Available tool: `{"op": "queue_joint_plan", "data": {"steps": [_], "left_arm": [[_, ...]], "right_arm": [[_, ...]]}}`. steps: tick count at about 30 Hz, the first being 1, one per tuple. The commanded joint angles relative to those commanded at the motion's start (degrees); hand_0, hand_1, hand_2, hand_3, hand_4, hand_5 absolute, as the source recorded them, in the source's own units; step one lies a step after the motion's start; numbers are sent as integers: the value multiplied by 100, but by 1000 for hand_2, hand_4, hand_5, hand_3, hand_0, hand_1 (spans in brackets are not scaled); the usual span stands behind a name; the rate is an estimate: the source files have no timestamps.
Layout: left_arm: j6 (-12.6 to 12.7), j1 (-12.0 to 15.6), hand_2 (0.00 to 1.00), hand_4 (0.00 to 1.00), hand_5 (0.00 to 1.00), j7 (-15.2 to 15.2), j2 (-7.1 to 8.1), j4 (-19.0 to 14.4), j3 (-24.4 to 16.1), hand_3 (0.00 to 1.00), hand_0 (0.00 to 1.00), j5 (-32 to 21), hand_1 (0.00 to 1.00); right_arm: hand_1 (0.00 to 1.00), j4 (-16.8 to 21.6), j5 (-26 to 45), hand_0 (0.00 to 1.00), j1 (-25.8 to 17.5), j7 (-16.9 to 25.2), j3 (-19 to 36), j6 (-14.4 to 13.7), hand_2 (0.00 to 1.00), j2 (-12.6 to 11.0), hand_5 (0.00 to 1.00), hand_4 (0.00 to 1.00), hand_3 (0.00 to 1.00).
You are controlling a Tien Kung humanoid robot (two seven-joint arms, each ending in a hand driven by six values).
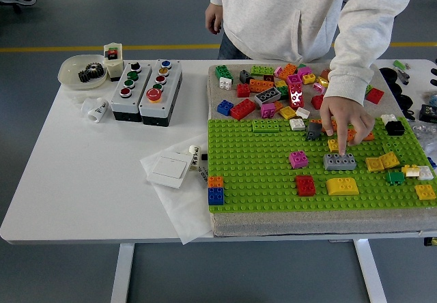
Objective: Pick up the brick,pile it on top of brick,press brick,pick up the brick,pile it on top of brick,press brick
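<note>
Baseplate [259, 173] on table's [82, 180] right; button boxes [145, 89] far left; loose bricks [273, 88] behind plate.

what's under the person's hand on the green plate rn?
The person's hand covers most of a yellow brick and an orange brick on the green baseplate; a fingertip reaches the grey brick. Anything else beneath the palm is hidden.

We are seeing a bright green studded plastic baseplate [259, 173] carrying grey rectangular brick [339, 161], magenta square brick [298, 159] and red square brick [305, 185].
</note>
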Motion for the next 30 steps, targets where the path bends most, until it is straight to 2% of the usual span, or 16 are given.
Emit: {"op": "queue_joint_plan", "data": {"steps": [7,9,14,16,17,22,23,28,29,30], "left_arm": [[11,-5,845,661,685,-2,0,0,25,620,773,-54,792],[16,-11,845,661,685,-2,0,0,43,620,773,-77,792],[17,11,844,661,683,-1,4,0,78,622,773,-101,792],[11,28,844,661,683,0,8,0,84,622,773,-92,792],[5,39,845,662,684,7,11,0,93,622,773,-81,791],[6,82,845,662,684,15,11,0,108,622,773,-85,791],[4,88,844,662,683,16,12,0,115,623,771,-90,790],[-7,96,844,662,683,32,17,0,137,623,771,-85,790],[-9,94,844,663,684,34,19,0,144,625,772,-86,790],[-10,92,844,663,684,36,20,0,152,625,772,-91,790]], "right_arm": [[748,-1,160,795,12,35,134,47,769,-28,699,998,764],[748,1,31,795,10,-22,133,-20,769,-37,699,998,764],[749,46,-984,794,-52,-439,16,-219,770,-82,691,998,755],[749,89,-1468,794,-87,-655,-59,-214,770,-105,691,998,755],[746,146,-1691,795,-112,-779,-135,-190,771,-118,642,998,752],[746,441,-2883,795,-157,-1193,-382,-81,771,-163,642,998,752],[692,486,-3144,722,-157,-1265,-416,-52,742,-169,428,986,727],[692,853,-4320,722,-59,-1612,-769,196,742,-222,428,986,727],[648,917,-4581,675,-25,-1665,-836,256,703,-231,358,950,656],[648,981,-4842,675,7,-1713,-909,327,703,-239,358,950,656]]}}
